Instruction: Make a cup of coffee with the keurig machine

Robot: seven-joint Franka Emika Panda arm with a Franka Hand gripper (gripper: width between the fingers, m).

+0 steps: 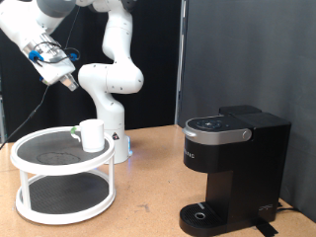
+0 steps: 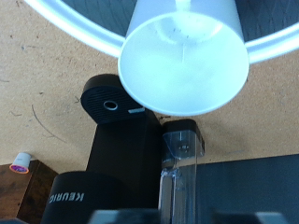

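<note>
The white cup [image 1: 92, 135] stands upright and empty on the top shelf of a round white two-tier rack [image 1: 30, 148] at the exterior view's left. The wrist view looks down into the cup [image 2: 187, 61]. The black keurig machine [image 1: 232, 168] stands on the table at the exterior view's right with its lid shut and nothing on its round drip base [image 1: 200, 213]. It also shows in the wrist view [image 2: 131, 154]. My gripper [image 1: 69, 83] hangs high at the exterior view's upper left, well above the cup, touching and holding nothing.
A tiny pale pod with a pink-brown top [image 2: 19, 164] lies on the wooden table next to a brown box [image 2: 37, 194]. The white arm's base [image 1: 111, 118] stands just behind the rack. A black curtain [image 1: 247, 49] backs the scene.
</note>
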